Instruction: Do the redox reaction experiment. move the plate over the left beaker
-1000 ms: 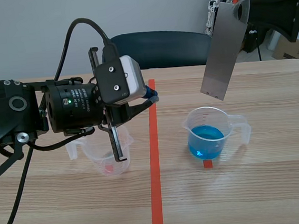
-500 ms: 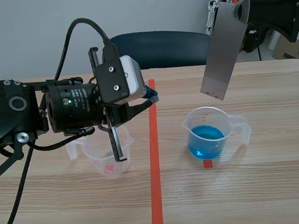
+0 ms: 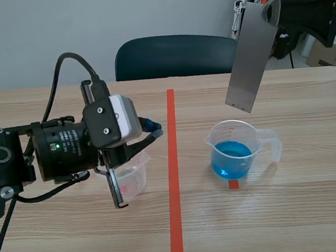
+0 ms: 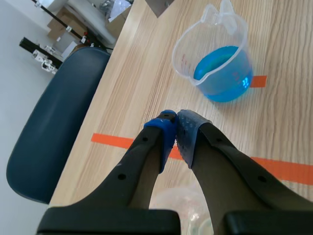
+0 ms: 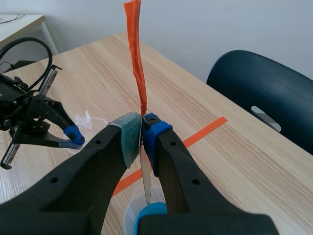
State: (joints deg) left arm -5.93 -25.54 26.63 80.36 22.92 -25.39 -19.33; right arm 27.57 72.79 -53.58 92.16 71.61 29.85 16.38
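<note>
I am pinching the plate (image 5: 145, 178) between the pads of my right gripper (image 5: 142, 125). The jaws are sitting narrow, closed on its upper edge, so the thin grey sheet is hanging down from the grip, slightly tilted. Directly under this gripper the beaker of blue liquid (image 5: 146, 215) is standing on the table (image 3: 295, 209). The plate's lower edge is hanging above it and clear of the liquid, as far as I can judge from the scene view, where the plate (image 3: 248, 59) is showing well up from that blue beaker (image 3: 236, 152).

So I am judging the lift as done and the carry across as not yet made. The plate is hanging on the blue beaker's side of the orange tape line (image 3: 173, 179), not over the left beaker (image 3: 128, 177).

Farther out from my right gripper (image 3: 271, 10), across the line, the left beaker is sitting under my left gripper (image 3: 153, 129). That one is holding nothing: its two blue pads are pressing together (image 4: 176, 122), with the clear rim of the left beaker (image 4: 181, 208) just below the fingers. My left arm is lying low over that beaker, so I am expecting to need room there before the plate can come in above it.

Beyond the table's far edge a dark chair (image 3: 173, 54) is standing.
</note>
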